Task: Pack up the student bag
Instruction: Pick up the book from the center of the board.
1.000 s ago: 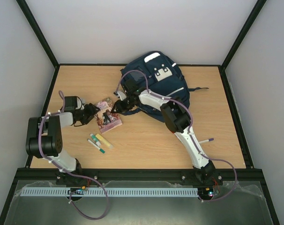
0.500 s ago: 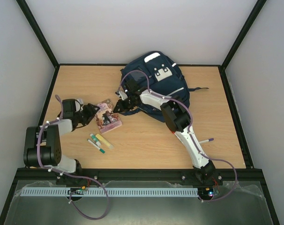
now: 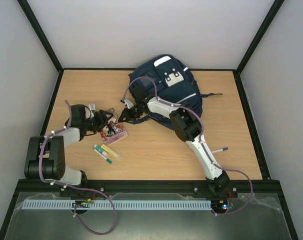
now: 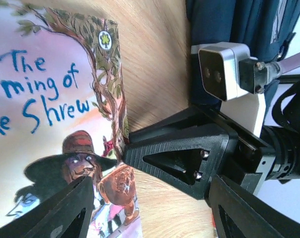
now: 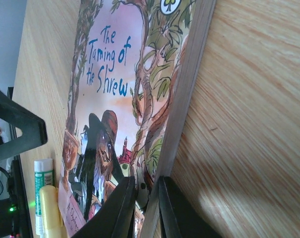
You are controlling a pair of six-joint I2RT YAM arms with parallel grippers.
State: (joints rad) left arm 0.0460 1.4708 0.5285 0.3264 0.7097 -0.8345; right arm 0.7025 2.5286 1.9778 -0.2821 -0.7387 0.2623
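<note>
Where the surface (image 3: 156, 150) lies closest to us, we see a marker and a glue stick beside a yellow highlighter (image 3: 112, 150). Just beyond lies a picture book (image 3: 115, 132). The left end effector (image 3: 102, 122) stands spread at one end of it, while the right end effector (image 3: 125, 114) pinches the opposite edge, its fingers nearly pressed together. Farthest back, at the middle rear of the surface, rests the navy student bag (image 3: 174, 87).
</note>
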